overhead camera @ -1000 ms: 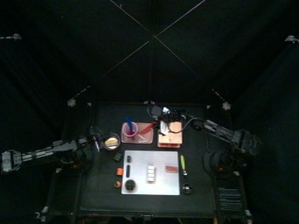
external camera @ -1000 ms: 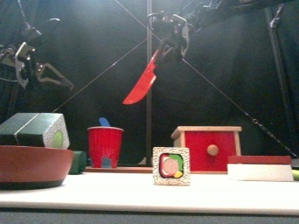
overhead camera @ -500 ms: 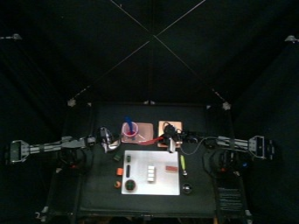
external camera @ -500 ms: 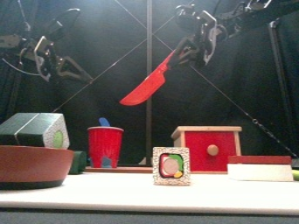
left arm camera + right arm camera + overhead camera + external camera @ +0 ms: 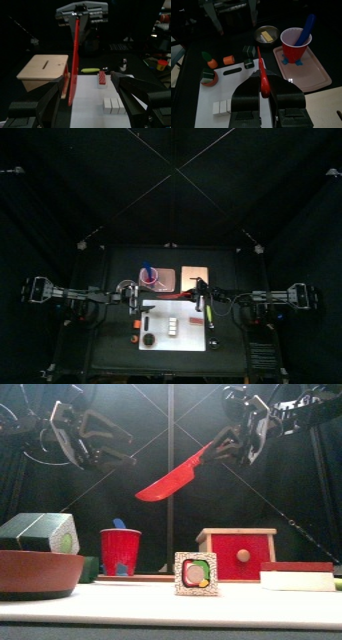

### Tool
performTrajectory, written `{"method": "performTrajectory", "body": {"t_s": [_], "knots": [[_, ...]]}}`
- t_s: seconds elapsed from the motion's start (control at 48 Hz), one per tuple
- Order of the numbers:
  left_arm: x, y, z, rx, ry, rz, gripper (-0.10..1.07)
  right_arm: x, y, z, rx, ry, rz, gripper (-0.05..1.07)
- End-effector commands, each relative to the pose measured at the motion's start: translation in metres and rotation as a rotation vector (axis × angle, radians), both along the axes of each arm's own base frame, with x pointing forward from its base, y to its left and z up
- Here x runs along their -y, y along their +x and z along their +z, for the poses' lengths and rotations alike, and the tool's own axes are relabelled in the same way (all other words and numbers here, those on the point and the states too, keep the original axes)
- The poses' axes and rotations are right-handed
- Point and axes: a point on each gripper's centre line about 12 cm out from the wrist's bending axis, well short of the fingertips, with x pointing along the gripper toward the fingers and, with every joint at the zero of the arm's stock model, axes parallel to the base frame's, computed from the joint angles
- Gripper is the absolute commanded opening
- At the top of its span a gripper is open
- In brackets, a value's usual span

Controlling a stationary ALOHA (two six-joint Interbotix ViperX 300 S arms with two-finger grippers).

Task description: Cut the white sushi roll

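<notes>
Board: the white sushi roll is carried near its middle.
Right gripper: clamped on the red knife, held high above the roll.
Left gripper: spread wide, empty, somewhat nearer the roll's side.

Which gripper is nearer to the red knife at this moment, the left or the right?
Right. The right gripper holds the red knife by its handle; the left gripper, open, hangs apart from the blade.

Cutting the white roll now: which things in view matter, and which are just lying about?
Job: white roll, red knife in right pincer, white board.
Lying about: red cup, red box, brown bowl.
</notes>
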Motion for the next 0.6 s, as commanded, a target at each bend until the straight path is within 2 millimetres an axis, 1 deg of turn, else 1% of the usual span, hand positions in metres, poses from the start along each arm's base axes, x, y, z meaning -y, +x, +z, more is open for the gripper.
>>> {"method": "performTrajectory", "body": {"t_s": [0.0, 0.125, 0.229, 0.312, 0.375, 0.583], "knots": [[0.000, 0.023, 0.001, 0.005, -0.005, -0.001, 1.02, -0.003, -0.001, 0.013, 0.050, -0.002, 0.003, 0.38], [-0.001, 0.046, -0.011, -0.034, 0.005, -0.001, 1.02, -0.008, 0.000, 0.015, 0.062, -0.006, 0.015, 0.38], [-0.003, 0.059, -0.020, -0.060, 0.004, 0.003, 1.02, -0.012, 0.000, 0.016, 0.068, -0.007, 0.026, 0.38], [-0.007, 0.064, -0.027, -0.078, 0.004, 0.013, 1.02, -0.013, 0.000, 0.015, 0.065, -0.005, 0.030, 0.38], [-0.007, 0.067, -0.028, -0.081, 0.005, 0.011, 1.02, -0.015, -0.001, 0.015, 0.068, -0.005, 0.036, 0.38], [-0.007, 0.062, -0.028, -0.083, -0.001, 0.013, 0.99, -0.015, -0.005, 0.012, 0.063, 0.005, 0.032, 0.38]]}}
